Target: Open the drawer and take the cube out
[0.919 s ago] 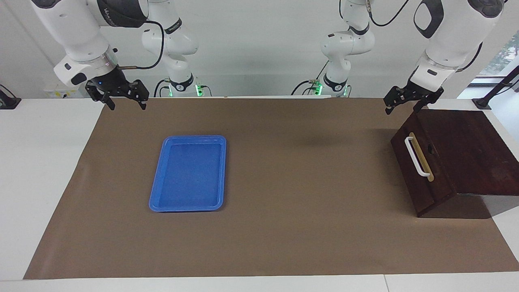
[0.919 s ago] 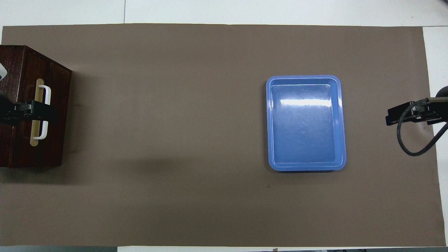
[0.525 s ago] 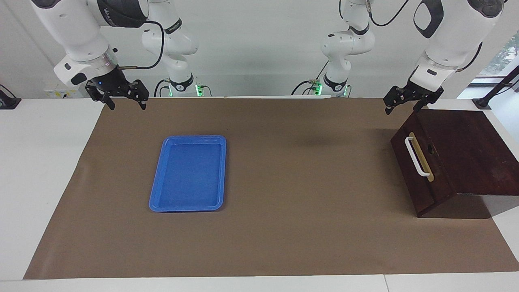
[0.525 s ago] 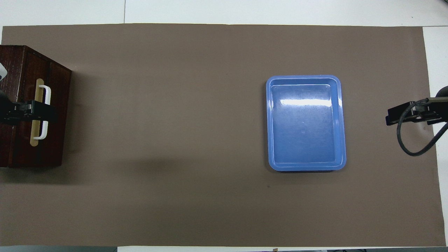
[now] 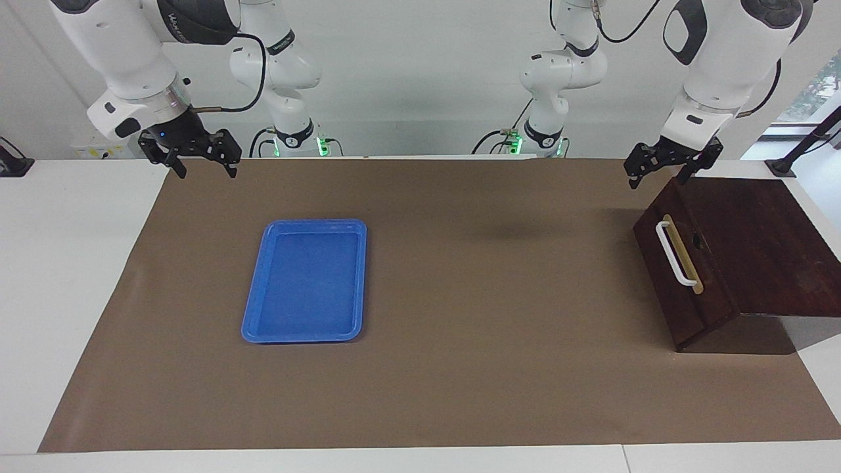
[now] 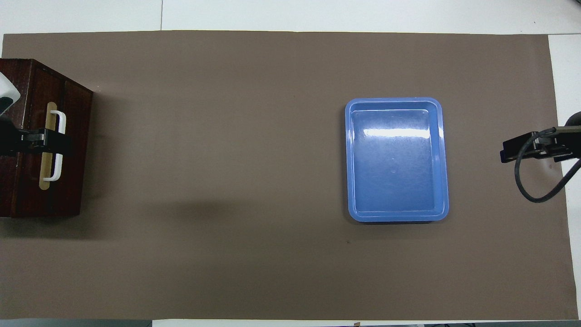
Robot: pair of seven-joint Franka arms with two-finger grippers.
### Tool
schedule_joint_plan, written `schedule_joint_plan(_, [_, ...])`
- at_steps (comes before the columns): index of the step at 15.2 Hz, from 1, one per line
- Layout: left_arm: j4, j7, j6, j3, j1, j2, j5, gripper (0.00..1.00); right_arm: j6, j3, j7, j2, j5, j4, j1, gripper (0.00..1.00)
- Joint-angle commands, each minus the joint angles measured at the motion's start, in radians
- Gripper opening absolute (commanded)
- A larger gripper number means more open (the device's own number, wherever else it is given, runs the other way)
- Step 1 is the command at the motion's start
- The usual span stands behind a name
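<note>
- Progress: I find the task barely begun. The drawer (image 5: 683,272) sits fully shut in its dark wooden cabinet (image 5: 755,243), which stands at the left arm's end of the table (image 5: 39,276), on the brown mat (image 5: 460,295).
- The drawer's white handle (image 5: 673,253) is untouched; nothing is in contact with it.
- The cube is not in view. I judge it to be inside the shut drawer, but I cannot confirm that.
- Left to do, in my judgement: reach the handle, pull the drawer open, find the cube, lift it out. The blue tray (image 5: 305,281), empty, lies toward the right arm's end and may be where the cube goes; the task does not say.
- Left gripper (image 5: 670,167): up in the air over the cabinet's corner nearest the robots, wrist angled down. From overhead it covers the middle of the handle, yet the facing view shows it well above. Jaws released, holding nothing.
- Right gripper (image 5: 190,157): waiting in the air over the mat's edge at its own end, apart from the tray. Jaws released, empty.
- Risk noted: the handle is slim, so the left jaws must line up squarely before closing.
</note>
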Motion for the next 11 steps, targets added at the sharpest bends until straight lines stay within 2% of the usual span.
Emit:
schedule_joint_plan(1, [-0.094,-0.008,0.12,0.008,-0.025,-0.003,0.084,1.0,-0.001,0.013,0.01,-0.011,0.009,-0.014,-0.02,1.0])
schedule_joint_plan(7, [-0.107,-0.011,0.188,0.008,-0.074,0.134,0.298,1.0,0.0,0.013,0.009,-0.011,0.007,-0.013,-0.019,1.0])
schedule_joint_plan(11, [-0.153,-0.02,0.266,0.008,-0.075,0.172,0.384,1.0,-0.001,0.013,0.007,-0.011,0.009,-0.014,-0.019,1.0])
